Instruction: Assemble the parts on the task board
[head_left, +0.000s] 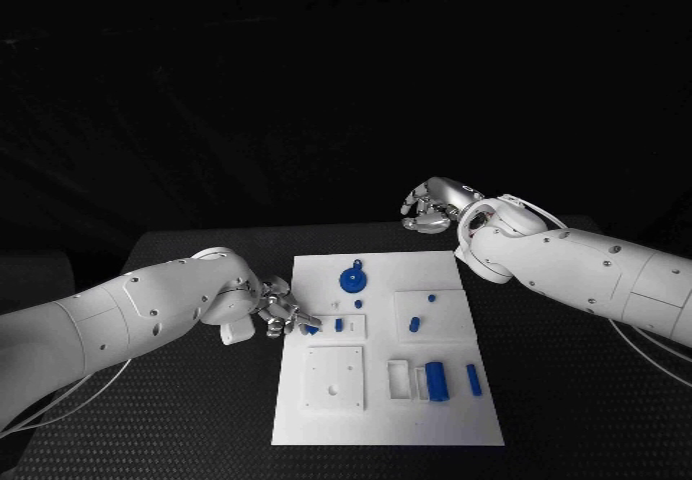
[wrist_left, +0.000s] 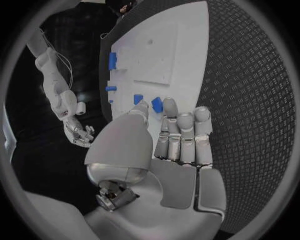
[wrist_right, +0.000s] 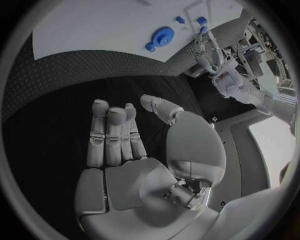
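While the white board (head_left: 387, 400) lies flat mid-table, both hands are near its far half.
Left hand: (head_left: 278, 309) at the board's left edge, fingertips down at a small blue part (head_left: 310, 328); the left wrist view shows a blue piece (wrist_left: 157, 104) right at the fingertips (wrist_left: 170, 106), thumb alongside. Looks like a pinch, but contact is partly hidden, so can't tell if it is gripped or just touched.
Right hand: (head_left: 433, 206) up over the black table (head_left: 173, 420) past the board's far right corner, apart from the board; fingers partly curled and side by side in its wrist view (wrist_right: 115, 132), thumb out, palm bare, holding nothing.
Round blue part: (head_left: 353, 280) on the board's far middle, also in the right wrist view (wrist_right: 162, 37).
Small blue peg: (head_left: 339, 324) in the raised square just right of the left hand.
Another small peg: (head_left: 415, 323) on the right raised square.
Long blue pieces: thick one (head_left: 436, 381) and thin one (head_left: 473, 379), side by side on the near right of the board.
Blank square plate: (head_left: 333, 378) on the near left of the board.
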